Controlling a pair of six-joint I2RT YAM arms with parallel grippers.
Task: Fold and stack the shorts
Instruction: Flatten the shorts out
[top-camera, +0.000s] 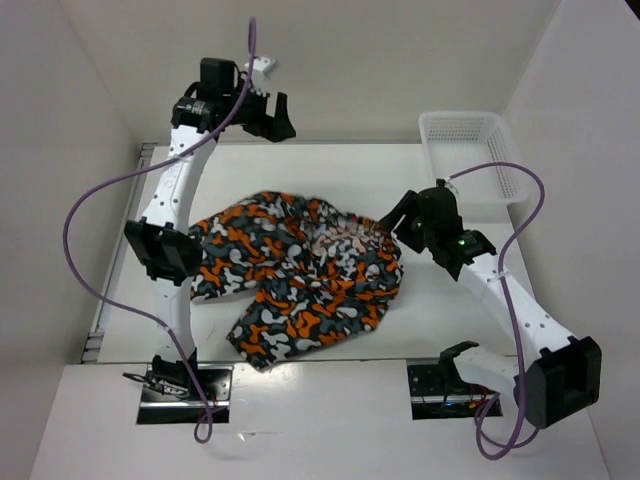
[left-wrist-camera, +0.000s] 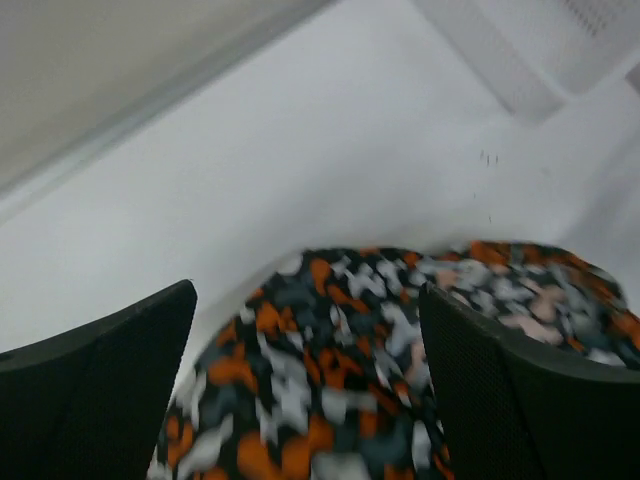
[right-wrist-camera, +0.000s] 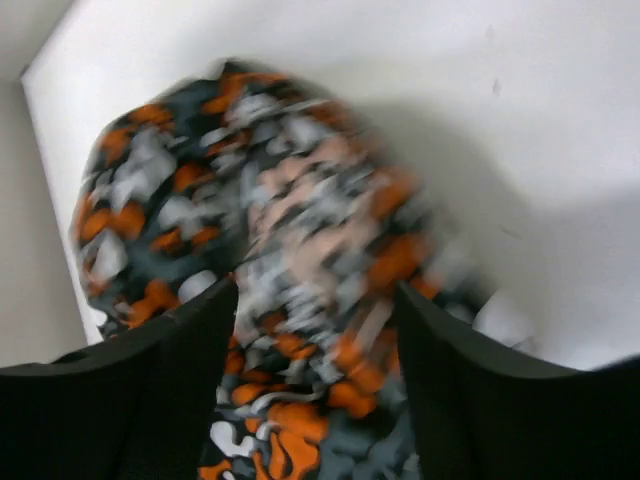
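Shorts (top-camera: 300, 275) lie crumpled in a loose heap at the middle of the desk (top-camera: 340, 170). Left claw (top-camera: 270, 120) hangs over the far edge of the desk with its jaws wide and nothing between them. Right claw (top-camera: 400, 228) is at the right edge of the shorts, jaws wide. Its wrist view is blurred, so contact with the fabric cannot be told. White mesh basket (top-camera: 470, 150) stands far right, apart from the shorts.

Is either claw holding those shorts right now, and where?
Nothing is held. The left tool hangs open above the shorts; the right tool is open at their right edge, not pinching the fabric.
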